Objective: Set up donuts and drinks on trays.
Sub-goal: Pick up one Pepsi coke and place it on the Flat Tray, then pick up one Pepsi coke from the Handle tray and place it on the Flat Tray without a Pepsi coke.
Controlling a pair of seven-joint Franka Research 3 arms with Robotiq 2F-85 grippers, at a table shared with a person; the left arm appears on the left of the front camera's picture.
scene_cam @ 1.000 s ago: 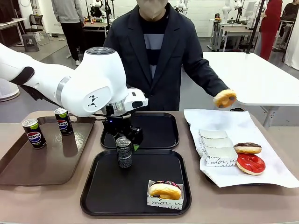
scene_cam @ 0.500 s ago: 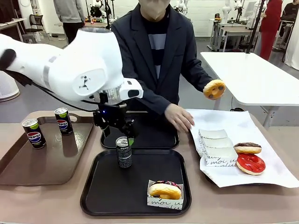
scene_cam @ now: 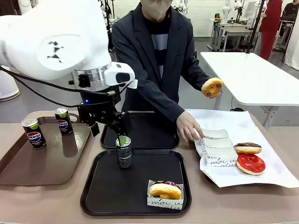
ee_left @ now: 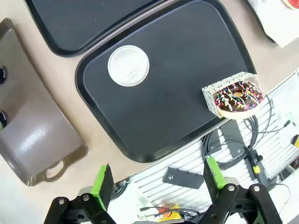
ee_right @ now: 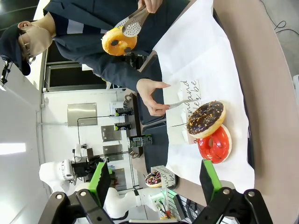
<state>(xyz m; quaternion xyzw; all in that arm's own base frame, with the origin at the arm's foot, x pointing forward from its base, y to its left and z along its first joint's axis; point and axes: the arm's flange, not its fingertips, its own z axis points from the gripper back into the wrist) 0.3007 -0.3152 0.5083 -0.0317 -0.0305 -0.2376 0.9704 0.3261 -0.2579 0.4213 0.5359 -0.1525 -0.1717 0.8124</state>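
A dark grey can stands upright at the back left of the near black tray; from above, its silver top is free. My left gripper hangs open higher up and off to one side of it, and the left wrist view shows its green pads wide apart. A chocolate donut in a printed sleeve sits at the tray's front right. The far tray is bare. The person holds a golden donut in tongs; the other hand touches the paper sleeves. My right gripper is open.
A brown handled tray at the left carries two Pepsi cans. A white paper sheet at the right holds a chocolate donut and a red-iced donut.
My left gripper has let go of the grey can and lifted off it. The person's free hand came down to the paper sleeves, and the golden donut moved a little left.
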